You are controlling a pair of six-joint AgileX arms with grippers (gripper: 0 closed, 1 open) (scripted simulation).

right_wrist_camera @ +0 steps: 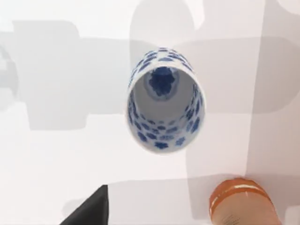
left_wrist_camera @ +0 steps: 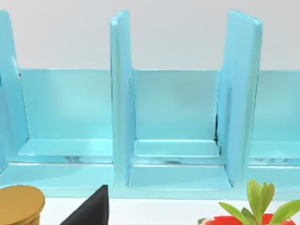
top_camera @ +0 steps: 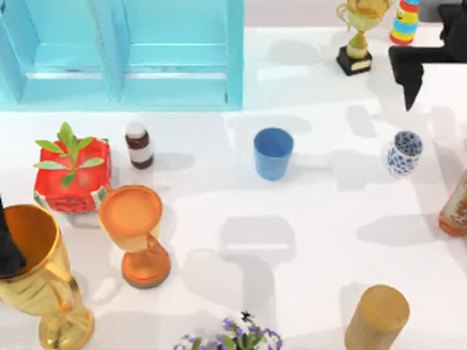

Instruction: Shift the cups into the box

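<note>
The plain blue cup (top_camera: 273, 153) stands upright near the table's middle. To its right stands the white cup with the blue floral pattern (top_camera: 403, 153), seen from above in the right wrist view (right_wrist_camera: 163, 107). The large turquoise box (top_camera: 182, 73) with its central divider (top_camera: 115, 51) lies at the back left, and the left wrist view faces its compartments (left_wrist_camera: 176, 112). My right gripper (top_camera: 410, 91) hangs at the back right, behind the floral cup and apart from it. My left gripper (top_camera: 9, 251) sits at the left edge over the rim of a gold trophy.
An orange goblet (top_camera: 135, 226), a gold trophy (top_camera: 40, 281), a red box with leaves (top_camera: 73, 175) and a small brown bottle (top_camera: 139, 144) crowd the left. Another trophy (top_camera: 357, 36) stands at the back right. A wooden cylinder (top_camera: 377, 317) and an orange bottle (top_camera: 456, 204) flank the right.
</note>
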